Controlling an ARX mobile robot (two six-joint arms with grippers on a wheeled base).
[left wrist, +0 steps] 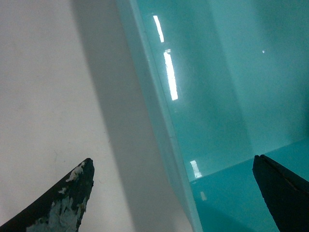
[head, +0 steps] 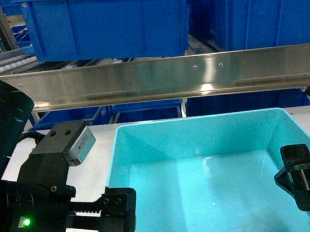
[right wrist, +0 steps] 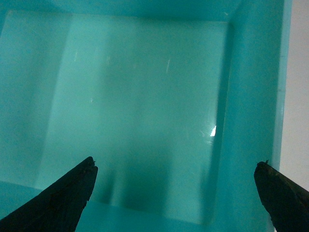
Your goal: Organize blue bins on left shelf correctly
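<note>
From the head camera I saw the tub (head: 205, 160) sitting on the white table (head: 93, 162), just near of the shelf beam (head: 162, 79), its far rim close under that steel edge. Blue crates (head: 105, 23) stood on the tier above, and more showed below the beam, so there was little room on the far side.

My left gripper (left wrist: 174, 193) was spread wide and straddled the tub's left wall (left wrist: 159, 121): one finger (left wrist: 63, 203) hung over bare table outside, the other (left wrist: 285, 188) inside the tub. It gripped nothing.

My right gripper (right wrist: 176, 193) was also wide open, astride the right wall (right wrist: 251, 96): one finger (right wrist: 58, 198) over the tub floor, the other (right wrist: 285, 193) at the rim, with a strip of table beyond. I could not tell whether either finger touched the plastic.
</note>
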